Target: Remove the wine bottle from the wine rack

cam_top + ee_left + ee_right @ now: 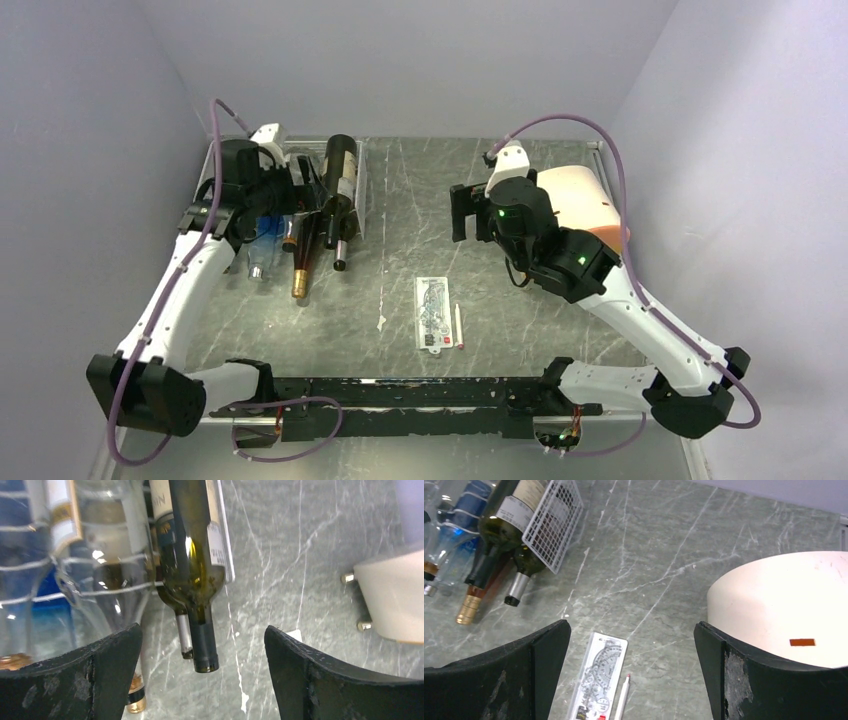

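Up in the upper left of the overhead view sits the wine rack (358,195), and the wine bottle (338,180) — dark green, pale label — lies on it at its right end, with its neck pointing down the frame and jutting past the rack's edge. Under it lies a silver-capped bottle (518,586), and close by its left side a gold-capped bottle (299,283) and a clear bottle (260,255) with blue behind its glass, all with necks pointing the same way. The left gripper (303,188) hangs right over the rack, and from its wrist camera we see its fingers (95,675) spread wide at the bottom corners. The green bottle's neck shows in the gap between them, but nothing is pinched. Over in the right half of the overhead view, the right gripper (462,215) hovers above the grey marbled table (420,200), well apart from the rack, its jaws spread wide too and holding nothing. Behind that arm sits a white tub (585,195). Lower centre we have a ruler pack (432,312) lying flat, with a pen (458,325) just beside it on its right.
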You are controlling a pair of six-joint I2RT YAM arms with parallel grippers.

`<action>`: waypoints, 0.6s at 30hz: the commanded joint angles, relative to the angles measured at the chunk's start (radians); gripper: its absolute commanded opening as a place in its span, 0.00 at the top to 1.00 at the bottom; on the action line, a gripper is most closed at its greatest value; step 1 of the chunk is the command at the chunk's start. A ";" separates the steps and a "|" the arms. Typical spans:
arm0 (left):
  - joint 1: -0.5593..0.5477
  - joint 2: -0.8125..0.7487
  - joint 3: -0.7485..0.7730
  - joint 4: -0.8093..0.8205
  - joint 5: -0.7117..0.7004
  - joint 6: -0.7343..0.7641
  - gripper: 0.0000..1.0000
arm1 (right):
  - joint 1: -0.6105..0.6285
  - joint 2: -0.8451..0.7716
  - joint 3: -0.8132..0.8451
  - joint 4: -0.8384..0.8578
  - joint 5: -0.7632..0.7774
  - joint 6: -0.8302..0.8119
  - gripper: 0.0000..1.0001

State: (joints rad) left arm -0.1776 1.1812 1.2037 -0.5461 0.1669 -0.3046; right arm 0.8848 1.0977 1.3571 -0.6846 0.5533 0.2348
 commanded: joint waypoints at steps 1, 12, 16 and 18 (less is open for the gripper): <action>-0.009 0.030 -0.062 0.045 0.128 -0.042 0.06 | 0.007 0.044 0.021 -0.078 0.053 0.041 0.00; -0.024 0.042 -0.234 0.149 0.180 -0.099 0.12 | 0.007 0.182 0.045 -0.070 -0.044 0.114 0.00; -0.031 0.087 -0.240 0.161 0.172 -0.088 0.16 | 0.008 0.160 0.002 -0.005 -0.110 0.108 0.00; -0.036 0.106 -0.240 0.174 0.178 -0.087 0.18 | 0.008 0.150 -0.012 0.007 -0.104 0.122 0.00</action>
State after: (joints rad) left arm -0.1997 1.2560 0.9665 -0.4400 0.3157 -0.3855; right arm 0.8879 1.2808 1.3693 -0.7383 0.4816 0.3344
